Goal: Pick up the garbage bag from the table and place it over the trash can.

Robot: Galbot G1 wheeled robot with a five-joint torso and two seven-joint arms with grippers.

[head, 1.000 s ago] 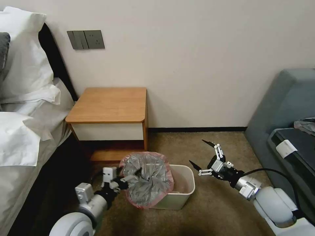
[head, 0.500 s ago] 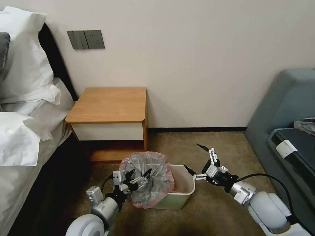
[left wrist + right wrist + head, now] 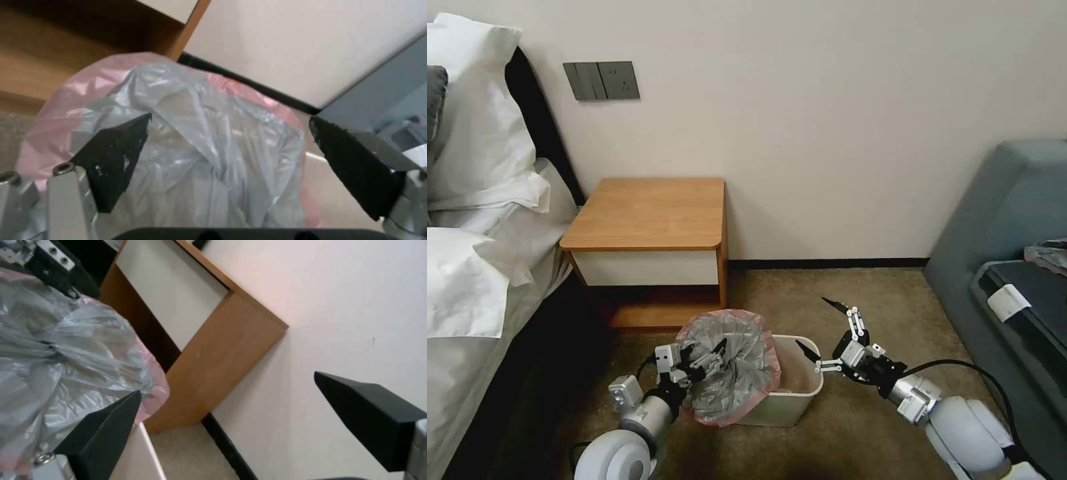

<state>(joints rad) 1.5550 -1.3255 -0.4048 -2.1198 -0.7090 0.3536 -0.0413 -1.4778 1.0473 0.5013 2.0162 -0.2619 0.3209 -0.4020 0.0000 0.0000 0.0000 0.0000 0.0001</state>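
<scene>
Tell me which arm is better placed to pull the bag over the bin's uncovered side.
Right, probably. The right gripper hangs open beside the trash can's bare rim, while the left gripper sits open against the garbage bag on the far side.

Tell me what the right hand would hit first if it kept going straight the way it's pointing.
Most likely the nightstand's side or the wall by it: the open right hand points at them, one fingertip at the can's rim. Depth is uncertain.
</scene>
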